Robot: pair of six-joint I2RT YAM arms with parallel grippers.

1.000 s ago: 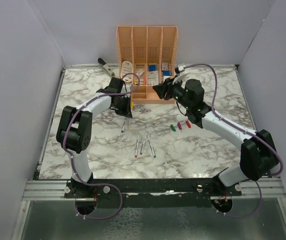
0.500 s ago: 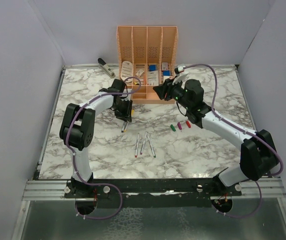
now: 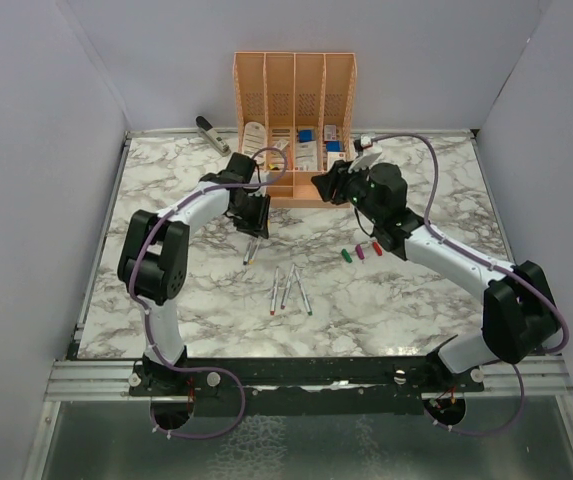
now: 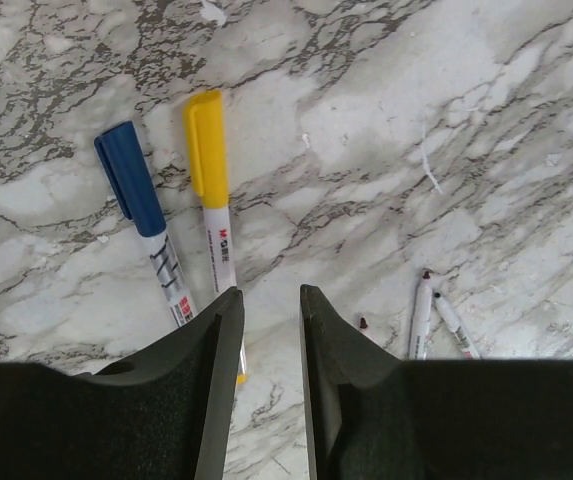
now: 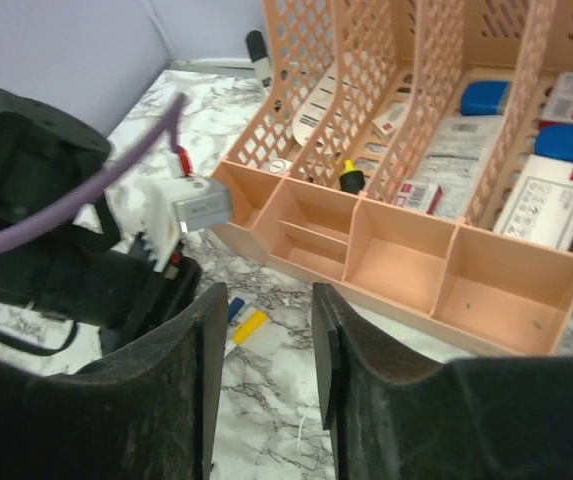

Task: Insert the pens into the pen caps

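Note:
Two capped pens lie side by side on the marble, one with a yellow cap point(image 4: 206, 148) and one with a blue cap point(image 4: 130, 188); they show in the top view point(image 3: 251, 250) too. My left gripper point(image 4: 269, 298) hovers just above them, open and empty, and also shows from above point(image 3: 255, 222). Three uncapped pens point(image 3: 288, 289) lie nearer the front. Green point(image 3: 346, 256), purple point(image 3: 360, 252) and red point(image 3: 376, 247) caps lie in a row under the right arm. My right gripper point(image 5: 269, 295) is open and empty, in front of the organiser point(image 3: 319, 187).
The peach desk organiser point(image 3: 294, 100) stands at the back middle with small boxes and cards in it; its front trays point(image 5: 396, 260) lie close ahead of the right gripper. A grey stapler point(image 3: 208, 133) lies at the back left. Walls close off the back, left and right.
My left gripper has shifted slightly over the two capped pens. My right gripper has moved a little to the right. The loose pens and caps have not moved.

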